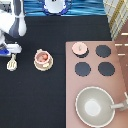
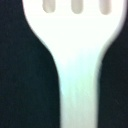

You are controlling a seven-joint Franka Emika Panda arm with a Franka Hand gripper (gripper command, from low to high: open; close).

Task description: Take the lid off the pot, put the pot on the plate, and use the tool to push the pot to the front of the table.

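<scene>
The small squat pink pot point(image 1: 42, 58) with a reddish-brown inside sits uncovered in the left half of the exterior view, resting on the small round cream-tan plate point(image 1: 36, 63), whose darker rim shows around it. Both lie on the wide flat black table point(image 1: 35, 100).

The small round pink lid point(image 1: 79, 48) with a little knob at its centre lies well apart from the pot, toward the exterior view's right, on the upper left burner of the pinkish-brown stove panel point(image 1: 95, 80). It covers that spot, while three black burner discs point(image 1: 103, 51) show bare around it.

The small pale cream spatula tool point(image 1: 12, 62) lies flat on the table near the left edge of the exterior view, just beside the plate and apart from it, with its slotted head toward the bottom and its handle pointing up. In the wrist view the tool point(image 2: 77, 55) fills most of the frame against the black table, its three slots at one end and the handle narrowing away from them.

The gripper point(image 1: 11, 50), with its blue block, hangs at the far left of the exterior view, right above the tool's handle end. Whether it is spread or pressed together I cannot tell.

At the lower right of the exterior view sits a large grey-beige sink basin with a faucet, on the stove panel.
</scene>
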